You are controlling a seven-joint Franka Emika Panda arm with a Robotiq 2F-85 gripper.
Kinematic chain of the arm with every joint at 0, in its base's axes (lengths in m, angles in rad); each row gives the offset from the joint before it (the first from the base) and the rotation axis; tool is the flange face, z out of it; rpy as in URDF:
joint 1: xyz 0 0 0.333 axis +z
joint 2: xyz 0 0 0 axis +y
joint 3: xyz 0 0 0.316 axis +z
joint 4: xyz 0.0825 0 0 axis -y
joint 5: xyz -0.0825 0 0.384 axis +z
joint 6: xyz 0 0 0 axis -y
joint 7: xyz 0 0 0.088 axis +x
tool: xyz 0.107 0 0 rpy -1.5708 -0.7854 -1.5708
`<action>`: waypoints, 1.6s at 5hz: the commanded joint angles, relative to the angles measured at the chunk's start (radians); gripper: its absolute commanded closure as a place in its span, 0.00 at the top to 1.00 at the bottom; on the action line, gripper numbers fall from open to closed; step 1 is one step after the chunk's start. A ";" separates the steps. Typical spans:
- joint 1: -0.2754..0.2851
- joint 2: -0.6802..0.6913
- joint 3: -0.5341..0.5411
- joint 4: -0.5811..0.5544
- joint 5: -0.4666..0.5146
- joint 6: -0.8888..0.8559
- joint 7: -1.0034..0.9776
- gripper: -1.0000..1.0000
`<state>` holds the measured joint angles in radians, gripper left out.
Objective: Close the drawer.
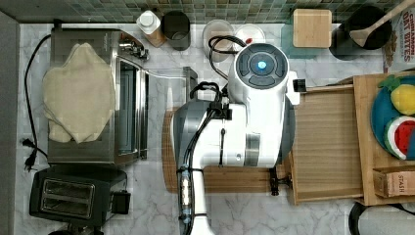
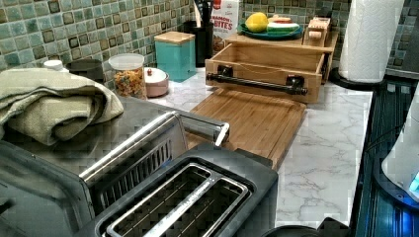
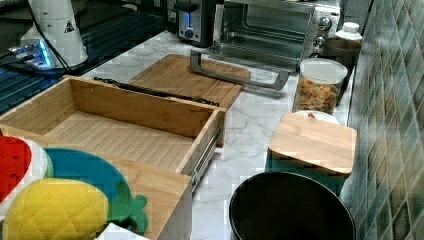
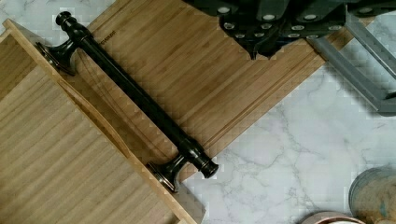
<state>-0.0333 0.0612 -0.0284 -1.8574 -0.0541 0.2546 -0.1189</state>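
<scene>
Bamboo-coloured and rigid, the drawer is judged light and free-sliding on its side rail. A flat push on its dark bar handle or front panel is suggested. The gripper is clenched.

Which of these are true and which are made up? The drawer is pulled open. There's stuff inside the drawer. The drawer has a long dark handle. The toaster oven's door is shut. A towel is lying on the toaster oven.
1. The drawer is pulled open. True.
2. There's stuff inside the drawer. False: only its bare ribbed wooden bottom shows.
3. The drawer has a long dark handle. True: a dark bar runs along its front panel, over the cutting board.
4. The toaster oven's door is shut. False: its door hangs open, down toward the cutting board.
5. A towel is lying on the toaster oven. True.
</scene>
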 commanded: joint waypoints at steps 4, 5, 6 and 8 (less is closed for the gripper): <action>-0.053 -0.090 0.072 -0.241 0.060 0.279 -0.387 0.00; -0.008 -0.092 0.024 -0.261 0.090 0.263 -0.559 0.00; -0.004 -0.145 0.021 -0.381 0.065 0.358 -0.649 0.00; -0.011 -0.146 0.013 -0.488 0.041 0.434 -0.736 0.00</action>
<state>-0.0467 -0.0305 -0.0148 -2.3438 -0.0204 0.6777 -0.7949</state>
